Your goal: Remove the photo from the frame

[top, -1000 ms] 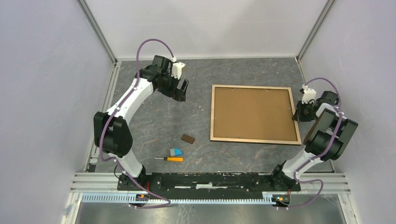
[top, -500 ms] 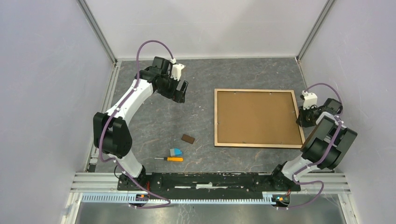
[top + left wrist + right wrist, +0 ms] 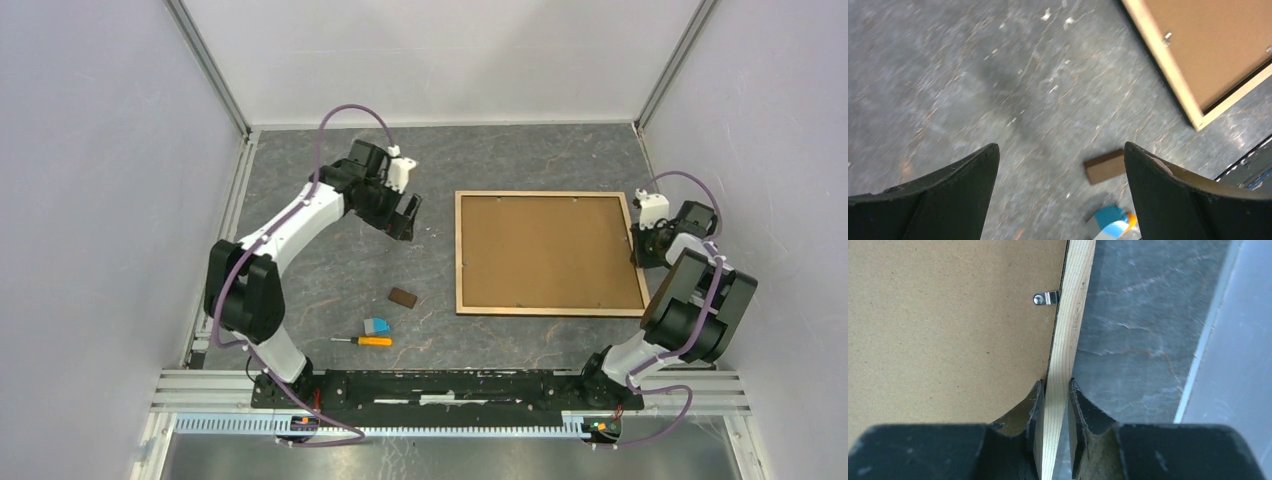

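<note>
1. Pinching the light wood rim of the frame (image 3: 1074, 300), the right gripper (image 3: 1053, 387) is seen with its jaws drawn close on that edge: one finger is set on the inner side over the brown board (image 3: 948, 330), the other on the outer side.
2. The frame is laid flat, back up, and is spread out ahead of this gripper and to its left.
3. A metal clip (image 3: 1045, 298) is fixed on the board just ahead of the fingers, against the rim.
4. The photo cannot be seen; only the frame's back is shown.
5. The left gripper (image 3: 1060, 150) is held spread wide above the table (image 3: 948, 75), with nothing between its fingers.
6. A small brown block (image 3: 1104, 166) and a blue item (image 3: 1108, 222) are seen on the table beneath it, near its right finger.
7. The frame's corner is found to this gripper's right, apart from it.
</note>
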Robot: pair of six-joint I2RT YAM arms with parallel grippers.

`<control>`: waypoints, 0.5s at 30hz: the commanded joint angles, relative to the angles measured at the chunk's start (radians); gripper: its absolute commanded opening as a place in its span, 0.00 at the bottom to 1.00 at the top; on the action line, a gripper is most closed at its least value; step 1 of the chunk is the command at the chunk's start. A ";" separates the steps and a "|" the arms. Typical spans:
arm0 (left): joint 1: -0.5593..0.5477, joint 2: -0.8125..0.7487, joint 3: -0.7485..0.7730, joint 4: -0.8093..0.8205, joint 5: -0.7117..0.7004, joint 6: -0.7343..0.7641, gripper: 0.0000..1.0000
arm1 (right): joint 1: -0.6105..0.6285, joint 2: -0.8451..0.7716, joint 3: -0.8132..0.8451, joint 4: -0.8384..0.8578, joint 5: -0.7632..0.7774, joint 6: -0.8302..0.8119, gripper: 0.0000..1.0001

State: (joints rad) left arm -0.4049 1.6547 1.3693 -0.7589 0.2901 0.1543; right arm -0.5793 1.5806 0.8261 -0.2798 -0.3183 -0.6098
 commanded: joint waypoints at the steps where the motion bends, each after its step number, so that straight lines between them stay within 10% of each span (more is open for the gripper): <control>1: -0.060 0.081 0.027 0.167 0.031 -0.142 1.00 | 0.101 0.092 -0.049 -0.278 -0.075 0.051 0.00; 15: -0.134 0.369 0.148 0.250 -0.054 -0.364 0.89 | 0.138 0.126 -0.025 -0.364 -0.123 0.067 0.34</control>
State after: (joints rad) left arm -0.5312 1.9793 1.4765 -0.5423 0.2512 -0.1272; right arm -0.4915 1.6211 0.8791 -0.3599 -0.3470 -0.5499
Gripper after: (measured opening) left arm 0.900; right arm 0.312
